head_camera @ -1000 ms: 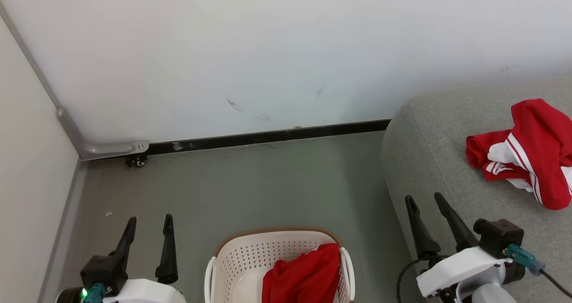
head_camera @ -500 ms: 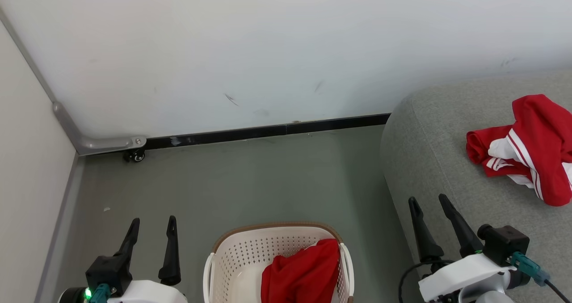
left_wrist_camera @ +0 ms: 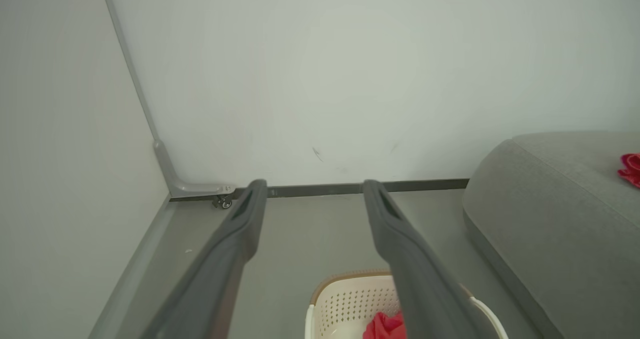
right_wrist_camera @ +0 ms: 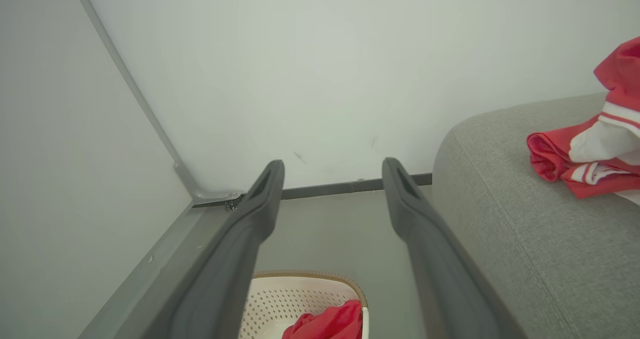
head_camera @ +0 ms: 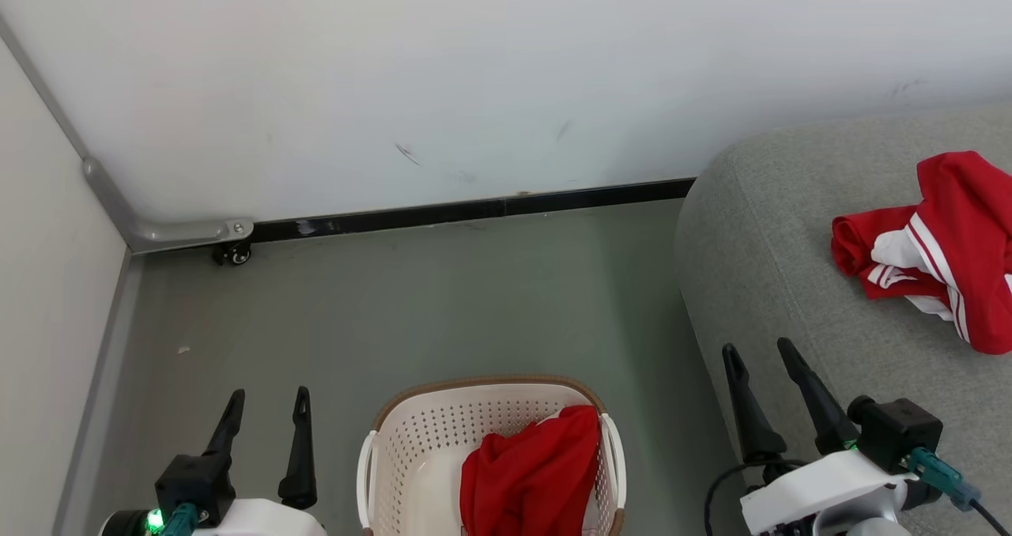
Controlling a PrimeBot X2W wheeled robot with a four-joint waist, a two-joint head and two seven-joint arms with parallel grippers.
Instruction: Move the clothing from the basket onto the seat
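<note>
A cream-white perforated basket [head_camera: 411, 441] with a brown rim stands on the floor at the bottom centre; a crumpled red garment [head_camera: 530, 481] lies in its right half. Both show in the left wrist view as basket [left_wrist_camera: 345, 299] and garment [left_wrist_camera: 385, 326], and in the right wrist view as basket [right_wrist_camera: 295, 294] and garment [right_wrist_camera: 327, 324]. A second red garment with white striped panels [head_camera: 941, 251] lies on the grey seat [head_camera: 791, 283] at right, also garment [right_wrist_camera: 595, 159] on seat [right_wrist_camera: 525, 239]. My left gripper [head_camera: 267, 400] is open left of the basket. My right gripper [head_camera: 757, 349] is open over the seat's front edge.
White walls meet in a corner at the left, with a grey metal bracket and small caster [head_camera: 229, 253] at its foot. A dark baseboard [head_camera: 474, 208] runs along the back wall. Grey-green floor [head_camera: 443, 299] lies between the wall, basket and seat.
The head camera has tilted, so the whole scene has slid a little; more of the basket shows. Both grippers stay open and the garments lie as before.
</note>
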